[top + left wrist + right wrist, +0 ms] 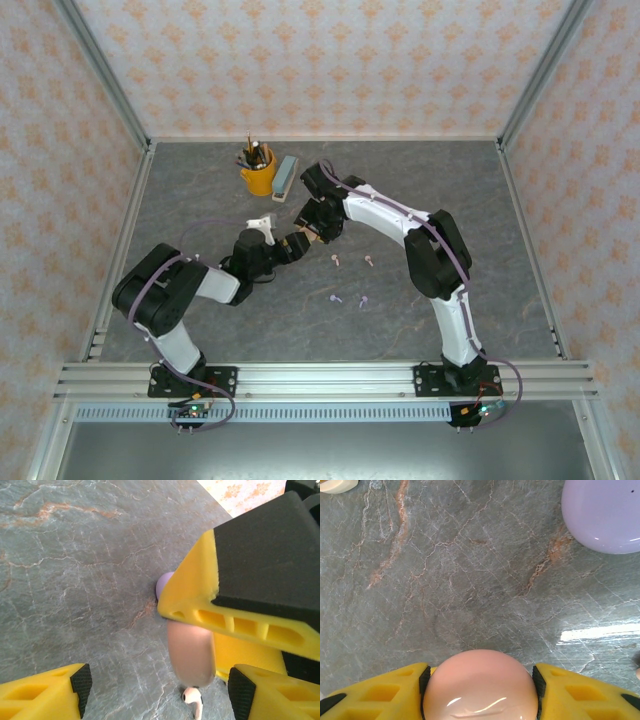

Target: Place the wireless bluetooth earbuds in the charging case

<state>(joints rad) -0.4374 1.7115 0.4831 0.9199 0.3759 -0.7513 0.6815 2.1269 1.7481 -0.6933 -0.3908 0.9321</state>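
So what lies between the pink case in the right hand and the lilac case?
Bare grey table: the right wrist view shows that stretch between the pink case and the lilac case with nothing on it.

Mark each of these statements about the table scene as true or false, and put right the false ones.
1. The right gripper grips a pink case between its fingers. True.
2. Four earbuds lie loose on the table. True.
3. The yellow cup is empty. False: pencils stand in it.
4. The left gripper is clamped on the lilac case. False: its fingers stand apart and hold nothing, and the lilac case lies on the table.
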